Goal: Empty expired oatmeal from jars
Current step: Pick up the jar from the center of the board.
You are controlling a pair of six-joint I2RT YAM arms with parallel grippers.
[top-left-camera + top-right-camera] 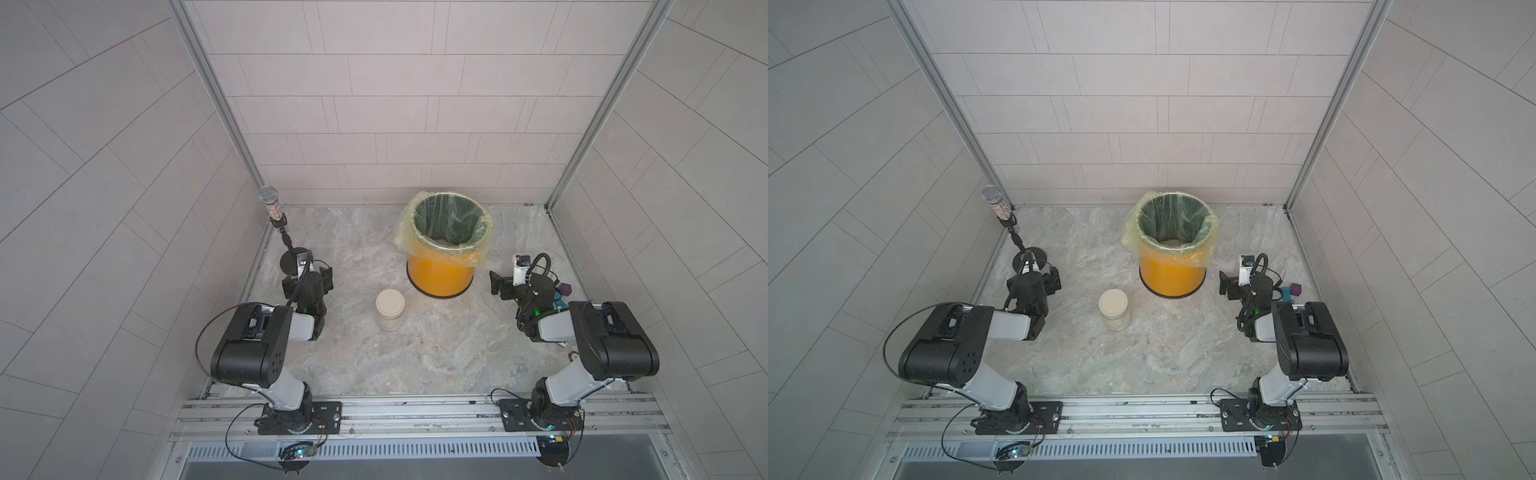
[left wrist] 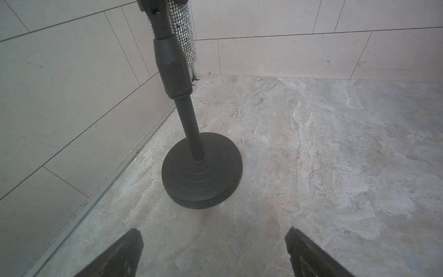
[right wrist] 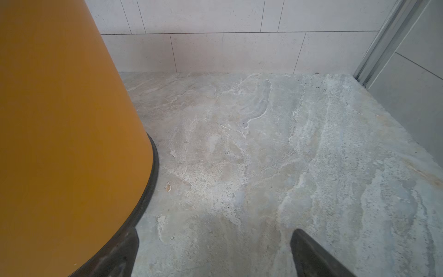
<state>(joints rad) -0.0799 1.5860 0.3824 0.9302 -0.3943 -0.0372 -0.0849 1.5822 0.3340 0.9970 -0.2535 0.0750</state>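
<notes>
Jar (image 1: 390,309) upright, lid on, pale oatmeal (image 1: 390,324) inside, mid-table, near bin (image 1: 440,276) at back edge. Left gripper (image 2: 214,231) spread wide, empty, facing mic stand (image 2: 201,167) by left edge. Right gripper (image 3: 215,231) spread wide, empty, beside bin.

Your two top views hang high above the front rail (image 1: 415,409) and look steeply down toward the back wall (image 1: 415,124). They sit far enough off to take in the whole table (image 1: 415,361), and both top views share almost the same scene, including the jar (image 1: 390,309) and the orange bin (image 1: 440,276). Your left wrist view sits low and close over the table, facing the microphone stand (image 2: 201,172) in the far left corner, while your right wrist view sits just as low, right beside the bin's side, facing the back wall and the far right corner.
</notes>
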